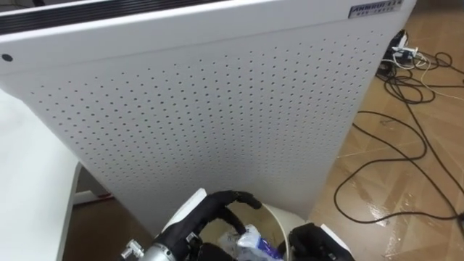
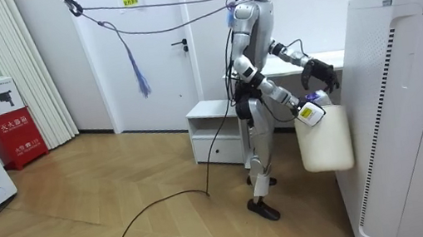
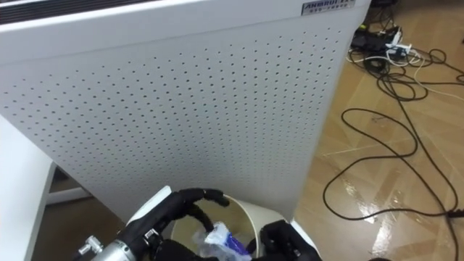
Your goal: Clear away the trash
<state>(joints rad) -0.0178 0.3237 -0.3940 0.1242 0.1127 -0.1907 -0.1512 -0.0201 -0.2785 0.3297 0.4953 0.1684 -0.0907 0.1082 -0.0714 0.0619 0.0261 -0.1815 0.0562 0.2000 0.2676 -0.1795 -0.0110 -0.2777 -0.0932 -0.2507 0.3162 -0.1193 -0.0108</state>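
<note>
Garbage (image 1: pixel 250 238) lies in the bin (image 1: pixel 286 215) just beneath the left hand (image 1: pixel 206 214).

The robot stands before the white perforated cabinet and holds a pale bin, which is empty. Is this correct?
Not quite: the bin is not empty. The right eye view shows crumpled white and blue garbage inside it. The robot does hold it before the white perforated cabinet.
</note>
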